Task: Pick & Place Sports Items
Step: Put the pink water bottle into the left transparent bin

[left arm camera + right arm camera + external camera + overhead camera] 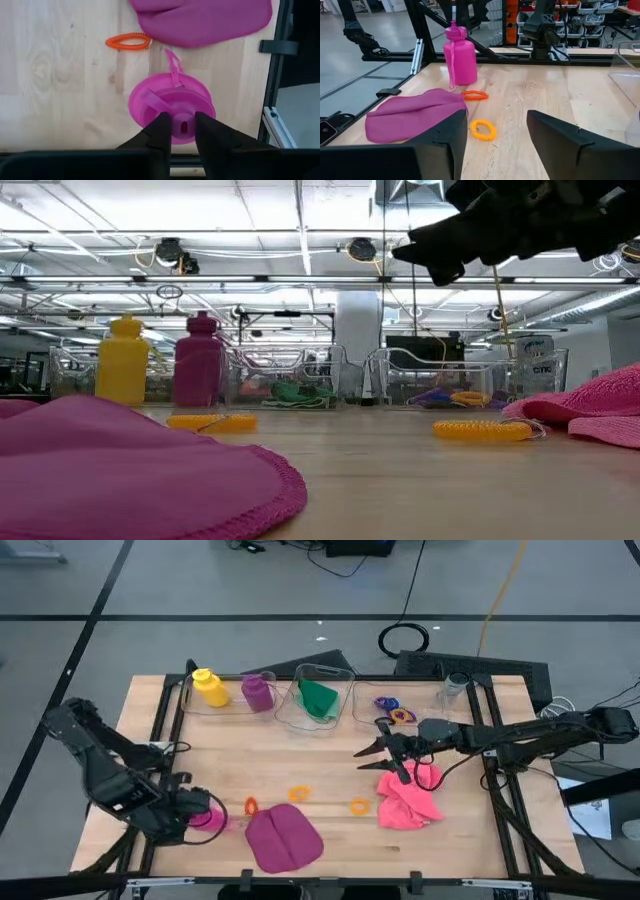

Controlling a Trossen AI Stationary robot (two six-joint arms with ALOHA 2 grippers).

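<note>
The magenta bottle (208, 817) is your target now: in the high view it stands upright near the table's (330, 840) front left corner, with the left gripper (196, 812) over it from the left, while the magenta cloth (283, 838) lies just beside it and an orange ring (250, 806) sits between them. Farther back, the yellow bottle (209, 687) and purple bottle (258, 692) already stand in the left clear bin (228, 705), the green cloth (318, 698) in the middle bin (300, 710), and rings in the right bin (360, 710); the right gripper (372, 751) hovers above the pink cloth (408, 796). In the low view you see two yellow-orange rings (211, 421) still on the table, and the pink cloth at the right edge, so several items are left. In the left wrist view, the fingers (161, 131) are pinching in on the bottle's cap spout from above, a sensible hold since the neck is the narrowest part; whether the grip is firm yet I cannot say. The loose carry strap could snag, and the cloth lies close along your lifting path. In the right wrist view, that arm's fingers (445, 135) stand apart, grasping nothing, waiting clear of the bottle.
</note>
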